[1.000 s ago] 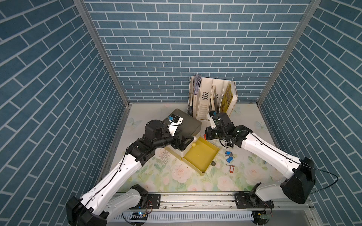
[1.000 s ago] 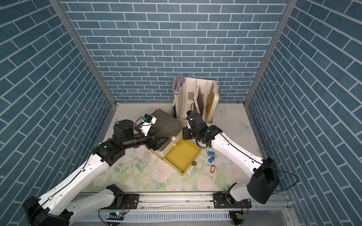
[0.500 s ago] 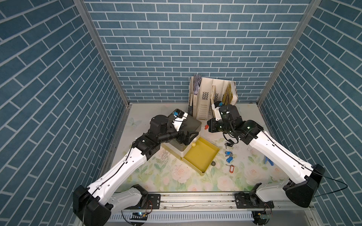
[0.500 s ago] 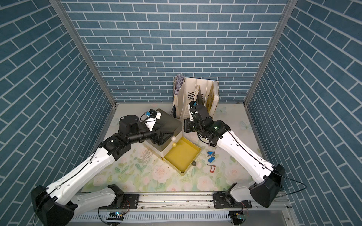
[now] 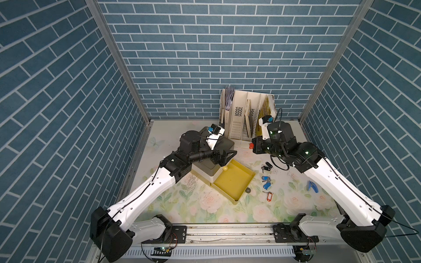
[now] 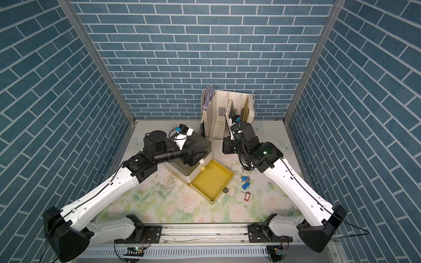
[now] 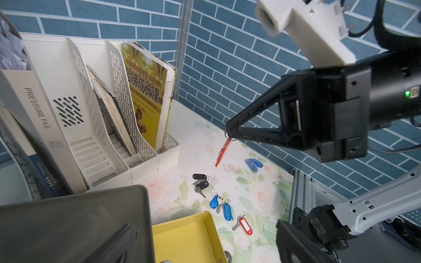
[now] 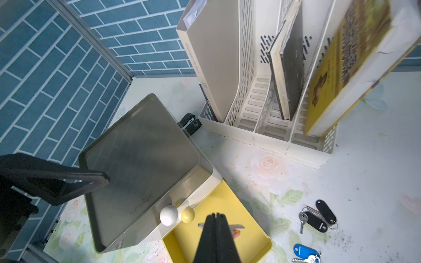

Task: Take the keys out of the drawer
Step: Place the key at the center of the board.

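One red-tagged metal key dangles just beneath the right gripper, whose jaws are clenched on its ring, clear of the yellow plastic drawer. Probably best: lower it beside the blue-tagged key bunch below the gripper, then release.

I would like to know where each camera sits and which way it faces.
Top views: high at the front, facing down toward the back wall over the yellow drawer and file rack; left arm and right arm show whole.
Left wrist: on the left arm, facing the right gripper shut on a red-tagged key; its own spread fingers show.
Right wrist: on the right arm, facing down past its own shut fingers at the drawer cabinet.
Shared: both wrist views show the file rack and black-fob keys.
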Controlling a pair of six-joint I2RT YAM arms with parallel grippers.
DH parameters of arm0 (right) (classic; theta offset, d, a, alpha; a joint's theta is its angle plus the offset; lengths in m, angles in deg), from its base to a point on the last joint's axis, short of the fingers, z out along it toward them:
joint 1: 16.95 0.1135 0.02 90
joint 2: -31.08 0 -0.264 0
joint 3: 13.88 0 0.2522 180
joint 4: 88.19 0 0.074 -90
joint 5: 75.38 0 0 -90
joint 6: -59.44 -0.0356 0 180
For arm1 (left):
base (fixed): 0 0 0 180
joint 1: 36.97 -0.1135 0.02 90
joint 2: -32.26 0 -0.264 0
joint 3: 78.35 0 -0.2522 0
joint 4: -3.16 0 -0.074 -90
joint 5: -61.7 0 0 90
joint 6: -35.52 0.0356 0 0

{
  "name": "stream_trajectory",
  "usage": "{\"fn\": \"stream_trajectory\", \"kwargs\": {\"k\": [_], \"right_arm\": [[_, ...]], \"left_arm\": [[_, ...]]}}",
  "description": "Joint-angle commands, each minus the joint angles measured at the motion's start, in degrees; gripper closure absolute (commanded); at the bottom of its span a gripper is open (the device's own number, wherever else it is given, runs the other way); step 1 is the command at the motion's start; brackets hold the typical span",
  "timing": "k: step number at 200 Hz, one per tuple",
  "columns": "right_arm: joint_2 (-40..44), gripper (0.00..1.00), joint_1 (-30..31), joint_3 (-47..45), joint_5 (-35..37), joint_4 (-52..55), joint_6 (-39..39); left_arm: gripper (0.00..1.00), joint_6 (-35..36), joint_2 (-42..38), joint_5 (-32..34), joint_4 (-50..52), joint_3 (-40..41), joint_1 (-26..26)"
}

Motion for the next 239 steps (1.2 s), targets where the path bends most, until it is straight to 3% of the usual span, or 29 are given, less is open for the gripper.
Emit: {"fn": "stream_trajectory", "kwargs": {"k": [1, 162, 239], "right_arm": [[2.77, 1.00, -0.42, 1.15, 3.60, 3.28, -2.80], [16.20, 1.00, -0.52, -18.57, 10.64, 11.67, -19.45], [23.58, 1.00, -0.51, -30.49, 5.09, 11.07, -25.50]], "left_arm": [[0.00, 0.44, 0.45, 1.56, -2.32, -1.55, 1.96], [0.00, -6.41, 4.05, 15.91, 4.34, -2.26, 14.34], [0.00, -9.26, 6.76, 15.99, 7.20, -2.92, 18.25]]}}
